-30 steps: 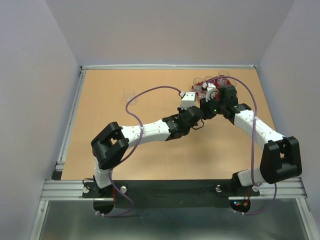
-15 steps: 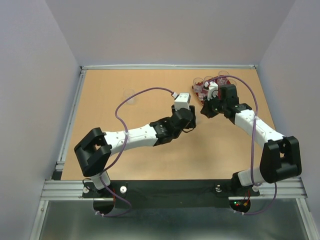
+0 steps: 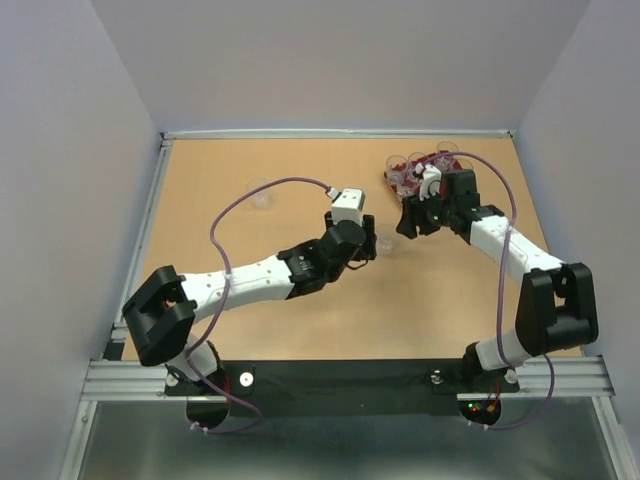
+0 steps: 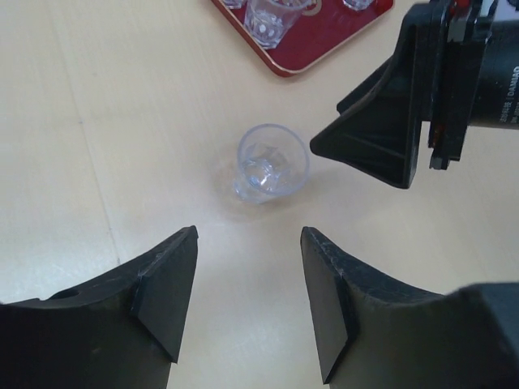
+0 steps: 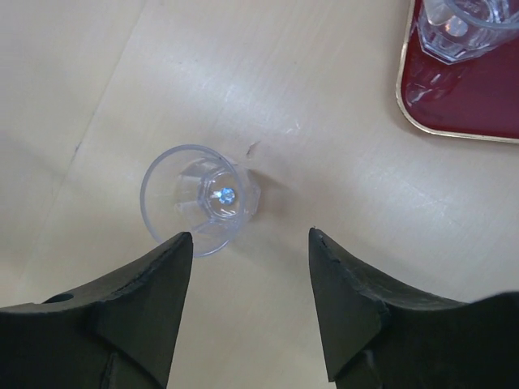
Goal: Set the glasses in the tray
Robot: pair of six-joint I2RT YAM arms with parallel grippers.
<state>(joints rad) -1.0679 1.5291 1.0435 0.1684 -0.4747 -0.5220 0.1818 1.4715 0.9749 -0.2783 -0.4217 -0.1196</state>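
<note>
One clear glass (image 3: 385,243) stands upright on the wooden table, free of both grippers. In the left wrist view this glass (image 4: 272,162) is just beyond my open left gripper (image 4: 249,233). In the right wrist view the same glass (image 5: 199,198) sits by the left finger of my open right gripper (image 5: 250,235). Seen from above, the left gripper (image 3: 367,247) is left of it and the right gripper (image 3: 404,224) is up and to its right. The dark-red tray (image 3: 392,177) lies at the back right and holds several glasses (image 3: 408,180). Its corner (image 4: 302,57) shows ahead of the left gripper.
Another clear glass (image 3: 262,190) stands alone on the table at the back left. The tray's gold-edged rim (image 5: 454,134) is at the upper right of the right wrist view. Low rails run along the table's left and far edges.
My left arm has drawn back to the left and its jaws have opened, leaving the glass standing on the table. The right gripper has opened and moved slightly toward the glass.
</note>
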